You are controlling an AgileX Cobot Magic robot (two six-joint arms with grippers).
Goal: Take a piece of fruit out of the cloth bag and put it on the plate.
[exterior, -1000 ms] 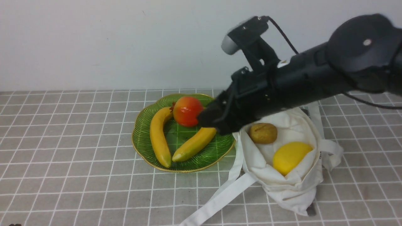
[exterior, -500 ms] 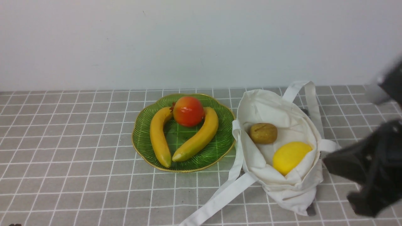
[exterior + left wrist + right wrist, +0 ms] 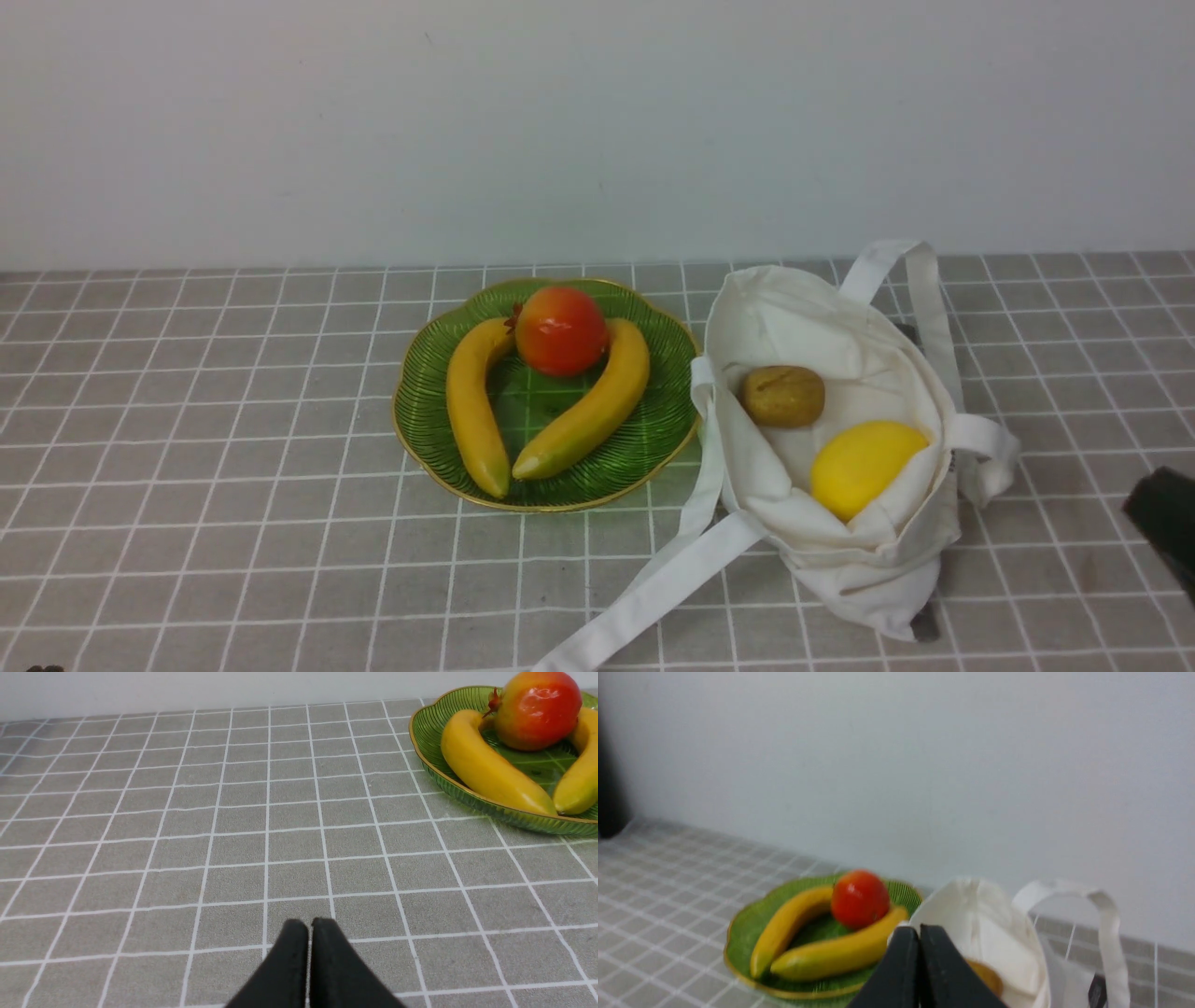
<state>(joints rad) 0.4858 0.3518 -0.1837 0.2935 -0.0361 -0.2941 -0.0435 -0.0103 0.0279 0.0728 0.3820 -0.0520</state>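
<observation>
Two grippers, both with fingers pressed together: left gripper (image 3: 309, 926) low over the checked tablecloth (image 3: 187, 812), right gripper (image 3: 919, 933) facing the cloth bag (image 3: 840, 317). Bag holds lemon (image 3: 864, 467) and kiwi (image 3: 782, 396). The green-tipped banana (image 3: 588, 415) lies on the plate (image 3: 411, 411) just left of the bag, beside slimmer banana (image 3: 471, 411), pomegranate (image 3: 560, 331) between their far ends.

The pinched-together right claw (image 3: 919, 929) sits before the cloth bag (image 3: 999, 933) and plate (image 3: 742, 933).

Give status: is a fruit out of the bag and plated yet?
Done: the green-tipped banana lies on the plate, outside the cloth bag. In hand: nothing; left gripper and right gripper are shut, empty. Left: nothing apparent; a lemon and brown fruit sit in the bag.
</observation>
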